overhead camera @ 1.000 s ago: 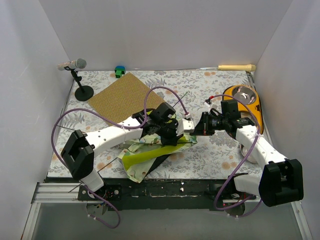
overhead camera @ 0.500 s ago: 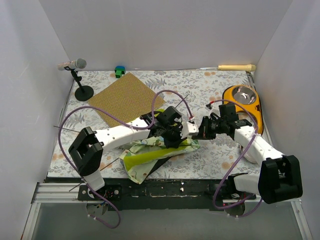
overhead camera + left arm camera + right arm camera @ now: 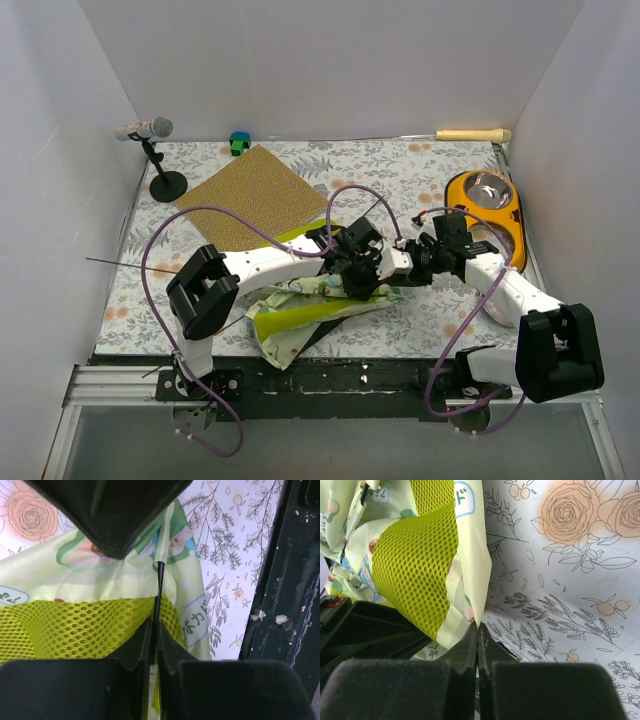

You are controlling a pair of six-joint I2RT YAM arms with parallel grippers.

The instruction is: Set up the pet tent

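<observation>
pet tent (image 3: 300,318) crumpled on floral table (image 3: 430,300) — white walls (image 3: 330,60) — left fingers (image 3: 125,510), right fingers (image 3: 465,650) clamped on it.

Pale cream-green printed pet tent (image 3: 285,340) with lime mesh lining, white floral tablecloth (image 3: 400,165), brown speckled mat (image 3: 245,195)

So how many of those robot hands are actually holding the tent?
2. The left hand is shut on a thin black pole of the pet tent; the right hand pinches its fabric edge close by.

Pet tent (image 3: 300,320) near front edge, mat (image 3: 248,195) behind it, bowl (image 3: 487,189) at right
</observation>
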